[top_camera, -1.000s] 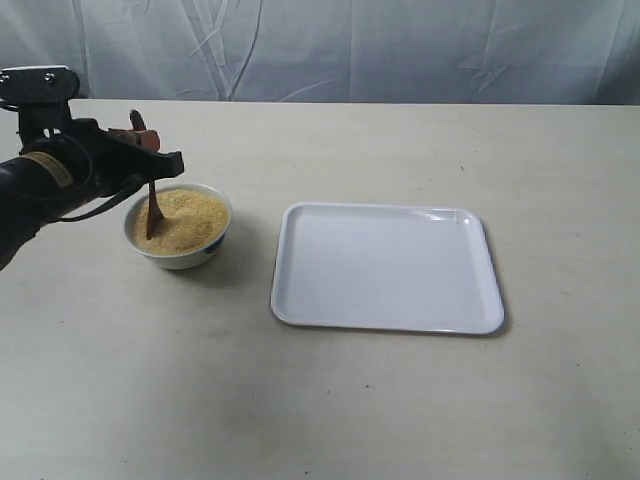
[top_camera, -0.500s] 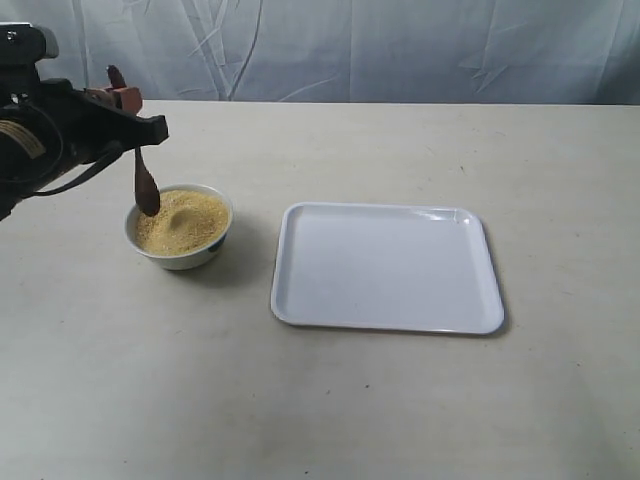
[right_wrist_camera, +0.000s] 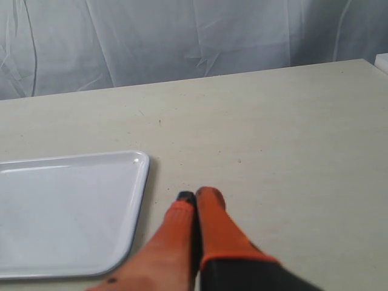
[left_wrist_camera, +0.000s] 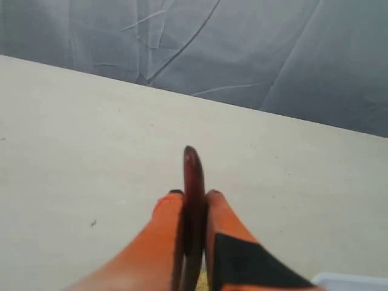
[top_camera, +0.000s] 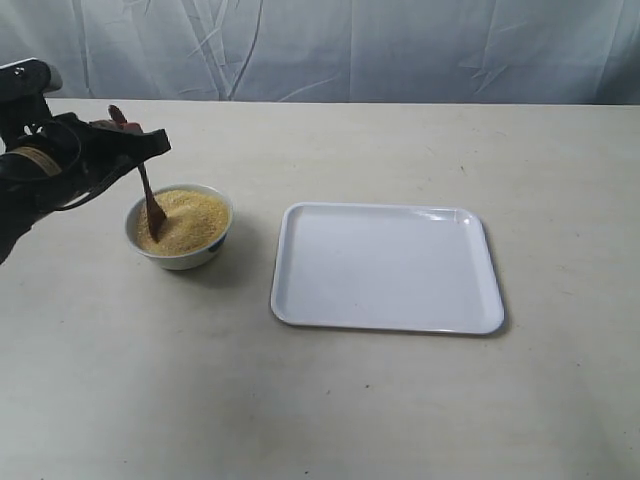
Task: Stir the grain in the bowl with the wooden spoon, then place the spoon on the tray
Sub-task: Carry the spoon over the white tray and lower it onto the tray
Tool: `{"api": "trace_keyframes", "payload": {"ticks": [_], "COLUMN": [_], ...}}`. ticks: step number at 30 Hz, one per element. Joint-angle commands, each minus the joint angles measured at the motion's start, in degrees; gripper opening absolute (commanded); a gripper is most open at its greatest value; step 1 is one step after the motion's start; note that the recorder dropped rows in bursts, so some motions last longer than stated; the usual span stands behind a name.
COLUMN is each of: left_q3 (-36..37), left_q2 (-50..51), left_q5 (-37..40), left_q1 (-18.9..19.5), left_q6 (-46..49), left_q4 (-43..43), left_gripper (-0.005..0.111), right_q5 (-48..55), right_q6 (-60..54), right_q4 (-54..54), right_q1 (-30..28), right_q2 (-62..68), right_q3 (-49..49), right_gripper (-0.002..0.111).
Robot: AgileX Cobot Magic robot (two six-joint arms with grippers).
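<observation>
A: Risks, quick?

B: You've got the wooden spoon (top_camera: pixel 148 190) with its head down in the grain (top_camera: pixel 192 215), close to the bowl (top_camera: pixel 182 260) wall on the arm's side, handle tilted. The grain sits heaped about to the rim. If you sweep wide or fast, I'd expect it to spill onto the table (top_camera: pixel 330 400).

A: Anything else?

B: The bowl looks small and light. If you press the spoon against the wall, it may slide or tip. The handle is also thin and could swivel in the pinch if the head drags hard. On the way to the tray (top_camera: pixel 390 270), which lies to the right of the bowl without touching it, loose grains could drop off the head.

A: Fingers?

B: Your left gripper (left_wrist_camera: pixel 194 197) is clamped on the handle. The orange fingers (left_wrist_camera: pixel 165 213) press it from both sides with almost no gap, and the handle end pokes out past the tips. They touch nothing else.

A: Right one?

B: Your right gripper (right_wrist_camera: pixel 197 195) has its tips together and holds nothing. It is held back well short of the tray.
</observation>
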Motion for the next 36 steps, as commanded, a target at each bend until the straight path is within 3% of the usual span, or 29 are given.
{"api": "trace_keyframes", "payload": {"ticks": [1,12,14,18,22,24,28,32,36], "left_q3": [-0.09,-0.09,-2.81,-18.41,-31.36,-37.32,-44.70,-52.98,-61.80], "left_q2": [-1.34,-7.42,-10.40,-14.37,-10.21,-5.59,3.98,14.42,23.06], "left_q5": [-0.05,3.30,11.45,42.18,57.22,62.18,64.77,69.25,74.33], "left_q1": [0.04,0.04,-0.89,-9.00,-18.01,-23.18,-27.57,-28.43,-28.43], "left_q6": [-3.30,0.09,-0.01,0.11,0.11,0.82,6.90,17.96,24.36], "left_q4": [1.65,2.52,5.44,11.79,11.53,11.53,5.21,-8.14,-13.94], "left_gripper": [0.000,0.000,0.000,0.000,0.000,0.000,0.000,0.000,0.000], "right_q5": [-0.58,-0.58,-0.40,-0.40,-0.40,-0.40,-0.52,-0.52,-0.52], "right_q6": [0.01,0.01,0.01,0.01,0.01,0.01,0.01,0.01,0.01], "right_q4": [0.00,0.00,0.00,0.00,0.00,0.00,0.00,0.00,0.00], "right_q1": [-0.15,-0.15,-0.15,-0.15,-0.15,-0.15,-0.15,-0.15,-0.15], "right_q2": [-0.35,-0.35,-0.35,-0.35,-0.35,-0.35,-0.35,-0.35,-0.35], "right_q3": [0.15,0.15,0.15,0.15,0.15,0.15,0.15,0.15,0.15], "right_gripper": [0.000,0.000,0.000,0.000,0.000,0.000,0.000,0.000,0.000]}}
